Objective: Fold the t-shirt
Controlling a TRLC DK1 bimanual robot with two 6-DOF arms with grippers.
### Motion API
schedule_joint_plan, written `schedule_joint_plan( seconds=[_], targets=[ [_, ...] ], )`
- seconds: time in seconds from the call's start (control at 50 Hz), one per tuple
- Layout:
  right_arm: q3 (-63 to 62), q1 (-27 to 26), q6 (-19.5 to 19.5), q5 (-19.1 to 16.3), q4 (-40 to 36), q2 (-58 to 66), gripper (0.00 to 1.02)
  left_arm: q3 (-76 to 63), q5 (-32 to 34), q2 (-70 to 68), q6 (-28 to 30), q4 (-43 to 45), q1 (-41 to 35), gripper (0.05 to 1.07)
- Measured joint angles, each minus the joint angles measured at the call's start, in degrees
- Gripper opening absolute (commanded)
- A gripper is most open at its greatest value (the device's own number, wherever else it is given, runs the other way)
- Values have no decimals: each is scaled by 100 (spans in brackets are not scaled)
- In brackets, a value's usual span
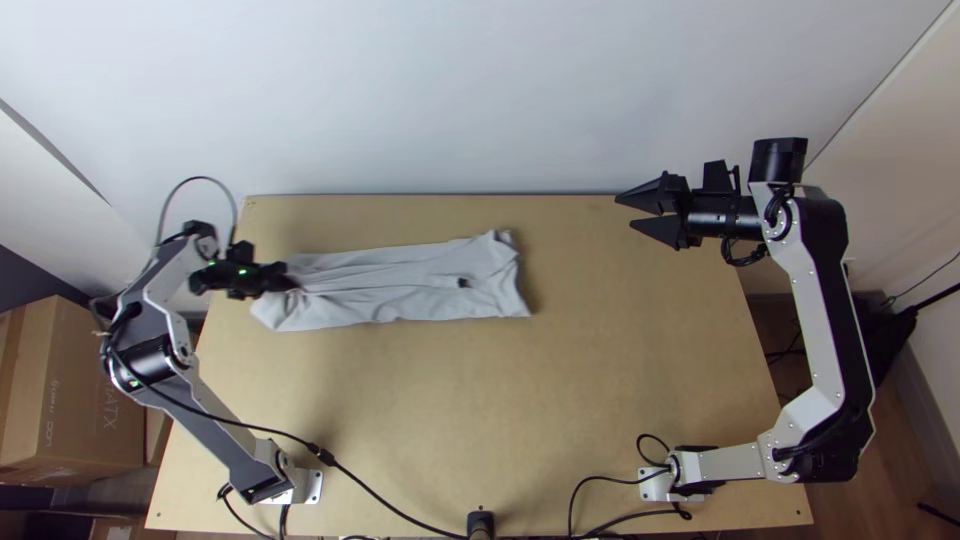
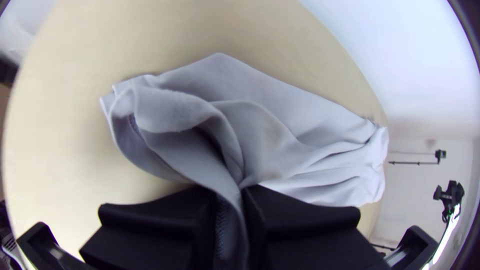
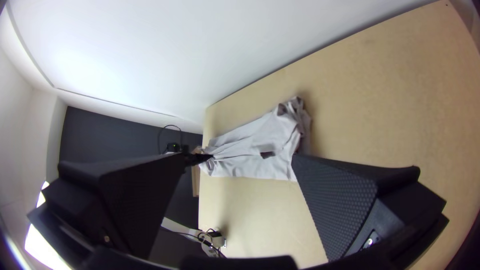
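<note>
Pale wood table against a white wall, with the grey t-shirt in a long, folded strip running away from the left gripper. That one's pinching a gathered bit of the near end, probably to flip it over next. Right gripper is spread, well apart from the far end, guessing to leave folding room. Cardboard box off behind the left one, can't tell what's inside.

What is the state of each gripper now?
Left gripper: closed, holding a gathered part of the t-shirt.
Right gripper: open, fingers apart, holding nothing.
</note>
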Motion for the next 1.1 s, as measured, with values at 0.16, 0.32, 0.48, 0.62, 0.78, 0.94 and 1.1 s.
schedule_joint_plan(
  seconds=[0.16,0.32,0.48,0.62,0.78,0.94,1.1],
  targets=[
    [-63,-2,-20,94,13,-11,97,173,-684,-345,588,-284,568,8],
    [-155,-2,-85,286,17,-103,97,417,-1244,-984,885,-592,474,8],
    [-258,-2,-133,413,15,-269,97,538,-2190,-1635,960,-769,-315,8],
    [-358,-9,-168,433,15,-442,97,629,-2614,-1847,885,-826,-1209,8],
    [-391,-98,-238,435,15,-608,97,763,-3279,-1849,586,-898,-2236,8],
    [-551,-157,-243,437,15,-763,97,1217,-3893,-1676,170,-1165,-3357,8],
    [-750,-173,-282,439,15,-887,97,2033,-4409,-1106,-221,-1471,-4223,8]
  ],
)
